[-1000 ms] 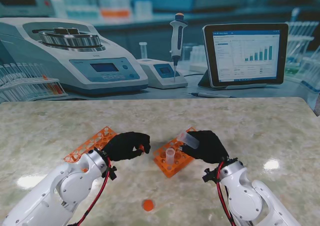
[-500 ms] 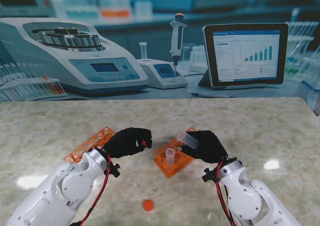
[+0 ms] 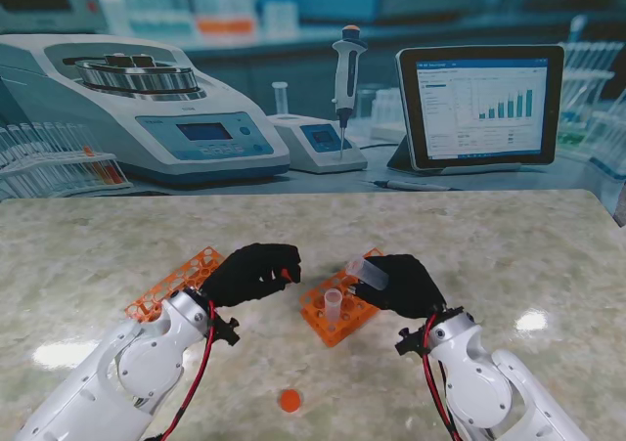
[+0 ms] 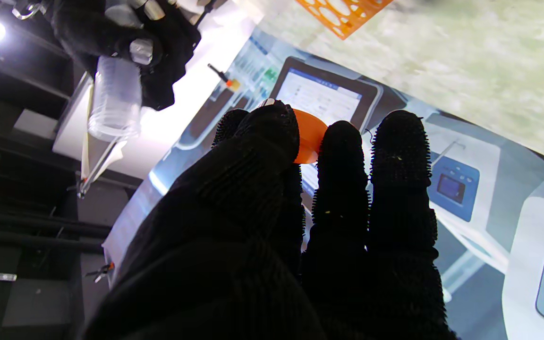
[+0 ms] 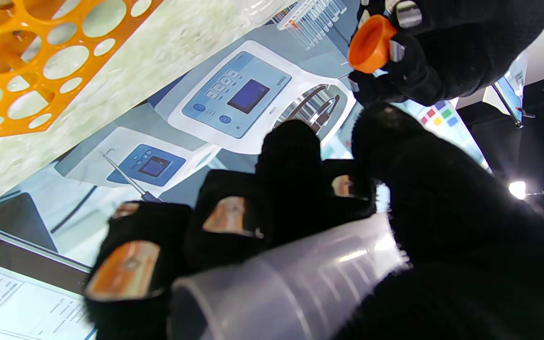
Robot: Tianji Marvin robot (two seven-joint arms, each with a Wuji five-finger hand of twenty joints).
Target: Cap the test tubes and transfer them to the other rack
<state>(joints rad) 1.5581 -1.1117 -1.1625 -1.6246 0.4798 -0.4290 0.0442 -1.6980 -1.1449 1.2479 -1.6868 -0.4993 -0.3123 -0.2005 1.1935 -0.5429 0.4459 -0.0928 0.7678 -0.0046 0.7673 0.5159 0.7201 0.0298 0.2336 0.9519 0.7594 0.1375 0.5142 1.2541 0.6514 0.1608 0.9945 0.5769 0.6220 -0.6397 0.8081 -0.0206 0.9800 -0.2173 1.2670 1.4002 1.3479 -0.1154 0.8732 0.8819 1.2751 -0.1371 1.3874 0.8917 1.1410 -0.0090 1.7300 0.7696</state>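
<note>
- Counter point(image 3: 509, 236): two orange racks, one point(image 3: 174, 283) by the left arm, one point(image 3: 337, 309) centre with one open tube point(image 3: 333, 304) upright.
- Right hand point(image 3: 406, 283) wrapped round a clear tube point(image 3: 369, 272), tilted, mouth toward left hand.
- Left hand point(image 3: 252, 273) pinches orange cap point(image 3: 287, 275), apart from that tube.
- Spare cap point(image 3: 290, 400) nearer to me.

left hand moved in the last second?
Yes. The left hand with its orange cap has drifted right, toward the rack and the right hand.
</note>
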